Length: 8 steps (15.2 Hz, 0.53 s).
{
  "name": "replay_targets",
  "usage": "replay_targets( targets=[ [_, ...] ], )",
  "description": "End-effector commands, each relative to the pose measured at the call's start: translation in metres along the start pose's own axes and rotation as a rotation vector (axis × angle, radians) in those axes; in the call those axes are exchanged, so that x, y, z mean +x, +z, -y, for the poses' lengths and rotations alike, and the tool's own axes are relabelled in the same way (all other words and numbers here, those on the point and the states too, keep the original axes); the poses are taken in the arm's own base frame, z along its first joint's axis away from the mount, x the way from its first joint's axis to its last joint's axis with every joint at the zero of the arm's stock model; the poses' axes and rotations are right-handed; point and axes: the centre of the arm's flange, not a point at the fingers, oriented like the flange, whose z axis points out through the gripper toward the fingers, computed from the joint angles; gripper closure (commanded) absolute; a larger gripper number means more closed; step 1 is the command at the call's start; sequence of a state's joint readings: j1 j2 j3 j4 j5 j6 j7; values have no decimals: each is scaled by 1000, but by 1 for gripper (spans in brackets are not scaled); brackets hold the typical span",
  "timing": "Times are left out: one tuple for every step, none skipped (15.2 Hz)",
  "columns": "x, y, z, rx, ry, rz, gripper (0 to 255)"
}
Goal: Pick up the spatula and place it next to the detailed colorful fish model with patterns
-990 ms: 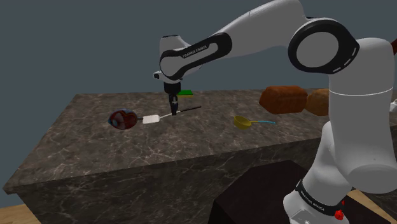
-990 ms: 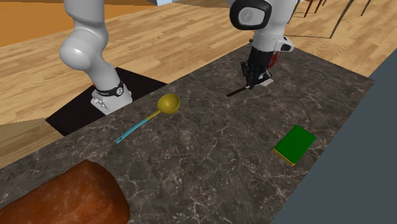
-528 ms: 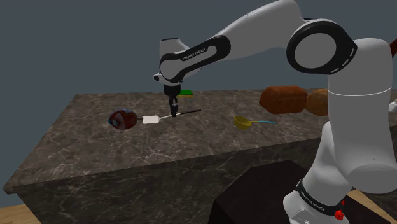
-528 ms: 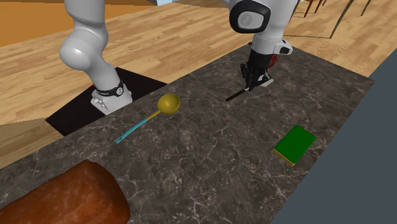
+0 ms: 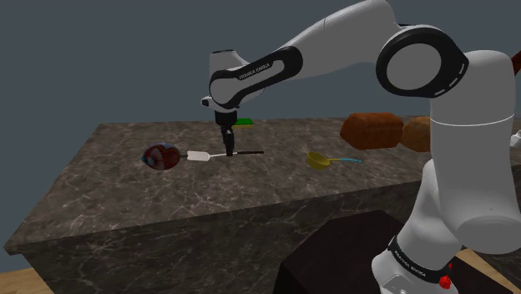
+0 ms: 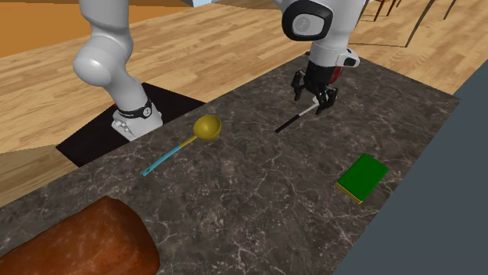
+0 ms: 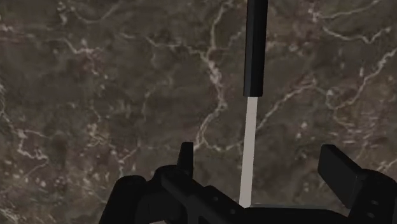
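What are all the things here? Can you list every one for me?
spatula with a white blade and black handle: one, lying on the counter, blade beside the fish
patterned fish model: one, red and dark blue, on the counter
ladle: one, yellow bowl and blue handle, mid-counter
flat block: one, green, near the counter's edge farthest from the stand
bread-like loaves: two, brown, at the shoulder view's right end
marbled stone counter: one, dark grey-brown, under everything
box stand: one, black, beside the counter
robot arm: one, white with dark joints, reaching over the counter
gripper: one, black, open, fingers either side of the spatula's shaft, not touching
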<state>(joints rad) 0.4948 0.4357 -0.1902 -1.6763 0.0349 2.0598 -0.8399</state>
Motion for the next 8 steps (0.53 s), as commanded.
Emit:
replay_targets(
  targets=[
    [0, -13, 0, 0, 0, 0, 0],
    [0, -26, 0, 0, 0, 0, 0],
    [0, -40, 0, 0, 0, 0, 0],
    [0, -50, 0, 0, 0, 0, 0],
    [0, -50, 0, 0, 0, 0, 0],
    [0, -50, 0, 0, 0, 0, 0],
    [0, -50, 0, 0, 0, 0, 0],
    [0, -50, 0, 0, 0, 0, 0]
  ],
)
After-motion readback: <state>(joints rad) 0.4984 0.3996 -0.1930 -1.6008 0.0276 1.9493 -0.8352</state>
